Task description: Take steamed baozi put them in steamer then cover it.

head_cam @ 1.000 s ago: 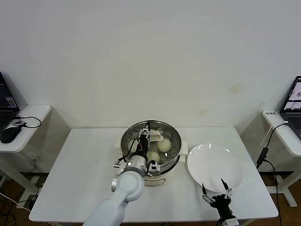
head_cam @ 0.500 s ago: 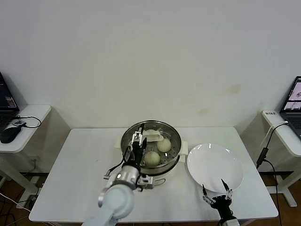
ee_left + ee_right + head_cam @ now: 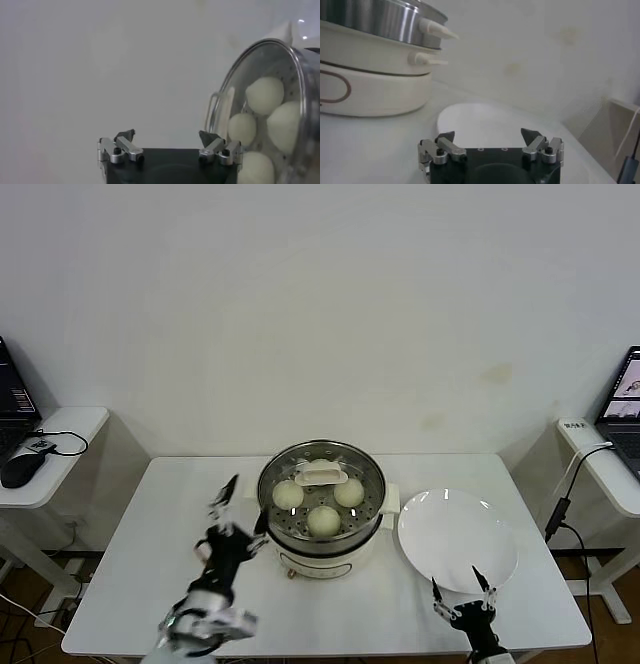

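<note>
On the white table [image 3: 180, 514], at the centre of the head view, we see the steamer [image 3: 322, 506] with its cover [image 3: 322, 481] already on, the pale handle sitting level across the glass. Through it we count three buns [image 3: 323, 520] clearly; a fourth sits behind the handle. Right of the pot lies the plate [image 3: 458, 540], now bare. A second ago our left claw [image 3: 235, 509] was over the pot rim; it has pulled back to the lower left, fingers spread and empty. The right claw [image 3: 461, 595] waits open at the bottom right. We judge the task essentially finished.
</note>
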Robot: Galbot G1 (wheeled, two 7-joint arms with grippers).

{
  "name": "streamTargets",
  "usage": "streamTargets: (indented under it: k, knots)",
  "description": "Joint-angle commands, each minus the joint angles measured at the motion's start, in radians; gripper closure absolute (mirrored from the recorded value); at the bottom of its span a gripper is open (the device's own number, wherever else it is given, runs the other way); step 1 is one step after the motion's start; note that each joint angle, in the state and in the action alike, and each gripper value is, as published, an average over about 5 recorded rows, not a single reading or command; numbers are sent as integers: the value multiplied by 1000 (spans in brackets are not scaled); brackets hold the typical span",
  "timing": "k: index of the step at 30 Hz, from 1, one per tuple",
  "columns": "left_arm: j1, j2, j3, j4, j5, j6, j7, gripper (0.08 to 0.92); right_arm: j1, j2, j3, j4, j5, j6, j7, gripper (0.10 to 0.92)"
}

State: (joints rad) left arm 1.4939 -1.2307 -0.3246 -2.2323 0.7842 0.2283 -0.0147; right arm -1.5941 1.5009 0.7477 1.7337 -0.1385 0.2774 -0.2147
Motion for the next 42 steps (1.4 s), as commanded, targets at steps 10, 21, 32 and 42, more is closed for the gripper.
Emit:
streamTargets:
  k: [10,21,32,42]
  knots:
    - [382,-34,-293,157,-1138,-485,-189,177,-107,-68,-31,85,101,0,-10,203]
    - [285,-63,-290,235,-1140,-488,-169,177,-143,-75,-52,130,91,-28,-19,203]
    - [263,-65,-274,247,-1106,-465,-132,177,-139,-57,-72,146,87,-37,-22,202]
    - [257,-77,-276,259,-1066,-480,-118,177,-156,-56,-63,168,74,-57,-35,202]
